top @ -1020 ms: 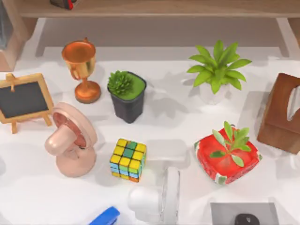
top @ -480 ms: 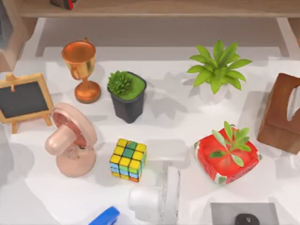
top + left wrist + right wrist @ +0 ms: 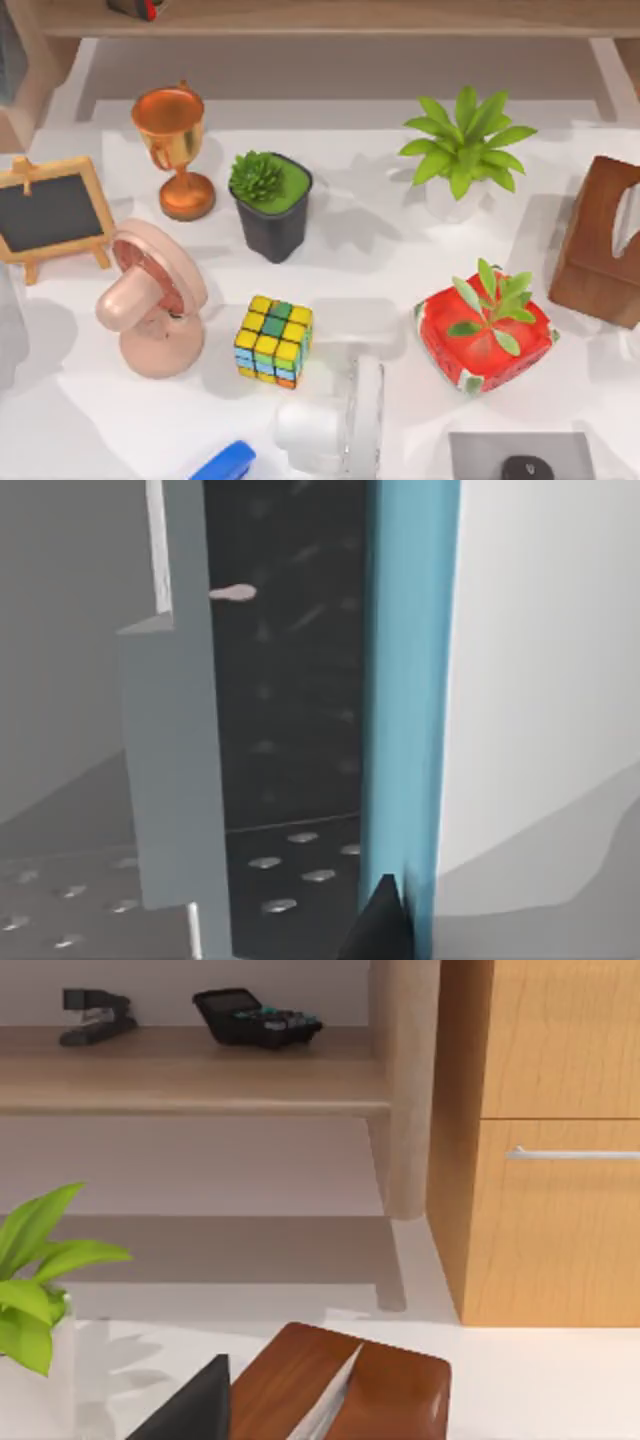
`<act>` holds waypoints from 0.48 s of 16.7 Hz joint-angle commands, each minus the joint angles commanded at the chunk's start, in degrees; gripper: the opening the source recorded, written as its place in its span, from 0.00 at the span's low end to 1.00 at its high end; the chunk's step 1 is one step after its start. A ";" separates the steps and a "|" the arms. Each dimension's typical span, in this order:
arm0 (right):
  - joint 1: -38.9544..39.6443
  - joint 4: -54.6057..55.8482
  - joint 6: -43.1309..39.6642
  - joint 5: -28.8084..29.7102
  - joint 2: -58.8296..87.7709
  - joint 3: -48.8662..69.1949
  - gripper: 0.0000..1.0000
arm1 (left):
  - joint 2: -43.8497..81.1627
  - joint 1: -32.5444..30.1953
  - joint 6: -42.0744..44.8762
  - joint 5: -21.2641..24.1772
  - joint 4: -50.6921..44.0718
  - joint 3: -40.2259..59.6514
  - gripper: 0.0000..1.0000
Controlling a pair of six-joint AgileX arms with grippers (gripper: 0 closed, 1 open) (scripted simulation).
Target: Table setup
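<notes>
On the white table [image 3: 380, 280] a copper trophy [image 3: 172, 140], a small chalkboard [image 3: 50, 212] and a pink fan [image 3: 150, 300] stand at the left. A colour cube [image 3: 273, 341] and a black-potted succulent [image 3: 270, 205] sit mid-table. Toward the right are a white-potted plant [image 3: 463, 150], a red watermelon pot [image 3: 485, 335] and a brown tissue box [image 3: 600, 245]. A dark piece of my left gripper [image 3: 385, 925] shows against a blue-edged panel. A dark piece of my right gripper [image 3: 195, 1405] hangs beside the tissue box [image 3: 340, 1390].
A white fan [image 3: 335, 425], a blue stapler [image 3: 225, 463] and a mouse [image 3: 527, 468] on a grey pad [image 3: 480, 450] line the front edge. Behind the table, a wooden shelf holds a black stapler [image 3: 95, 1015] and calculator [image 3: 255, 1015], next to a drawer cabinet [image 3: 550, 1140].
A grey shadow at the table's left edge has grown and crept toward the chalkboard. None of the objects has shifted.
</notes>
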 joint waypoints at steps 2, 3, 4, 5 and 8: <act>0.00 0.00 0.00 0.00 0.00 0.00 1.00 | 1.95 -0.80 -0.24 -0.75 -0.22 2.14 0.00; 0.00 0.00 0.00 0.00 0.00 0.00 1.00 | 2.89 -1.18 -0.42 -1.12 -0.35 3.16 0.00; 0.00 0.00 0.00 0.00 0.00 0.00 1.00 | 3.65 -1.53 -0.60 -1.40 -0.49 3.94 0.00; 0.00 0.00 0.00 0.00 0.00 0.00 1.00 | 4.10 -1.78 -0.72 -1.54 -0.59 4.35 0.00; 0.00 0.00 0.00 0.00 0.00 0.00 1.00 | 4.17 -1.83 -0.74 -1.56 -0.61 4.41 0.00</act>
